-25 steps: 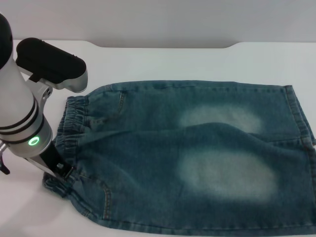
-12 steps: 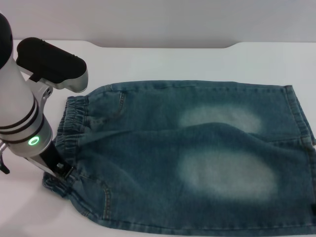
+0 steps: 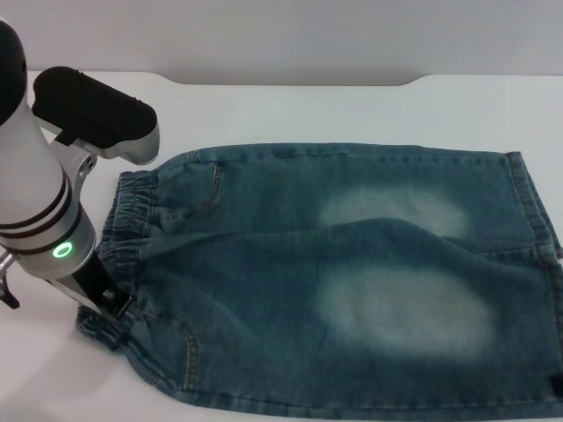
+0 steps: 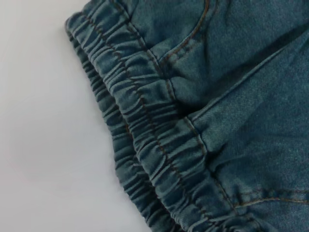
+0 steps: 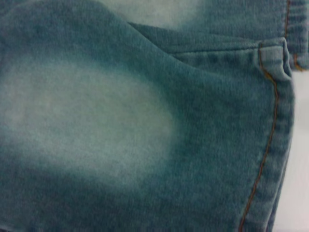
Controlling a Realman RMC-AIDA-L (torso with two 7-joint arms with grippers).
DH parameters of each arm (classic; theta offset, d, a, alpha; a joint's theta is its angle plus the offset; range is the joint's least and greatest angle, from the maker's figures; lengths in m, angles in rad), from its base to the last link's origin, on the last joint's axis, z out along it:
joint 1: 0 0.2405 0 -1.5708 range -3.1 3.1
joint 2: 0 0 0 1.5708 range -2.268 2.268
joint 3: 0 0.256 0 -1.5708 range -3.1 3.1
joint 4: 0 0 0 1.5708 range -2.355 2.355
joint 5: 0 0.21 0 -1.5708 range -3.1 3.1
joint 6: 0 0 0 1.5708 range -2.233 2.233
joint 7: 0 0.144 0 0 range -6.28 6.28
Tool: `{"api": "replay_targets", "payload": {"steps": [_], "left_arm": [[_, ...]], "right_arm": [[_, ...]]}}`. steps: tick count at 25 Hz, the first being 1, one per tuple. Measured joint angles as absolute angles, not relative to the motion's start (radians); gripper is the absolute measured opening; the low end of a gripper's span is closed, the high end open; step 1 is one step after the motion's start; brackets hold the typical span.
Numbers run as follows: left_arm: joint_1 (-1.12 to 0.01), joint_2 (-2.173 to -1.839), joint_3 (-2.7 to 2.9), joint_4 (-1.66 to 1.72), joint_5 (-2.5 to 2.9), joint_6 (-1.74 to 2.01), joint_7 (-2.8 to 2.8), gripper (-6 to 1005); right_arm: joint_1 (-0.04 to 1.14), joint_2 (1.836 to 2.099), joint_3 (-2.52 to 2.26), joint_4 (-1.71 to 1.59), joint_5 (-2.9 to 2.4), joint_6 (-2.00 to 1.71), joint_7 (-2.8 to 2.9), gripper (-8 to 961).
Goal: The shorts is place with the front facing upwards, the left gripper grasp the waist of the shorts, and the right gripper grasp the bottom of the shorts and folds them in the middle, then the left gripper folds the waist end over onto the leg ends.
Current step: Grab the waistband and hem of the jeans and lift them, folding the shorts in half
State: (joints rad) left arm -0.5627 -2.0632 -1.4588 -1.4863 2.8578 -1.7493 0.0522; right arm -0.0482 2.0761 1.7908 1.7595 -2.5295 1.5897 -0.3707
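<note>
The blue denim shorts (image 3: 352,281) lie flat on the white table, front up, with pale patches on both thighs. The puckered elastic waist end (image 3: 132,211) is on the left and the straight leg hems (image 3: 530,198) are on the right. My left gripper (image 3: 110,305) is down at the near corner of the waistband, touching the bunched denim. The left wrist view is filled by the gathered waistband (image 4: 145,125) and a pocket seam. A small dark part of my right gripper (image 3: 556,387) shows at the near right edge by the hem. The right wrist view looks closely at the stitched leg hem (image 5: 270,145).
The white table (image 3: 290,110) extends behind the shorts to a pale wall at the back. The black-topped grey box on my left arm (image 3: 97,114) hangs over the table just left of the waistband.
A dark part of the right gripper has come further into the head view at the near right corner. The left arm has shifted very slightly; the shorts lie as before.
</note>
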Motion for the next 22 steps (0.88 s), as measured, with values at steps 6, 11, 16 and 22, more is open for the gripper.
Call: {"api": "replay_targets", "payload": {"steps": [6, 11, 16, 22], "left_arm": [[-0.563, -2.063, -1.459, -1.486, 2.858, -1.749, 0.052, 33], [-0.563, -2.063, -1.459, -1.492, 2.858, -1.756, 0.052, 32], [-0.566, -2.065, -1.459, -1.490, 2.858, -1.758, 0.052, 32], [-0.574, -2.066, -1.459, -1.487, 2.858, -1.757, 0.052, 32]], "right_arm": [[-0.049, 2.077, 1.791, 1.739, -2.526, 1.584, -0.370, 471], [-0.048, 2.077, 1.791, 1.739, -2.525, 1.586, -0.370, 472], [-0.049, 2.076, 1.791, 1.733, -2.529, 1.581, -0.370, 470], [-0.046, 2.076, 1.797, 1.726, -2.530, 1.580, -0.370, 468]]}}
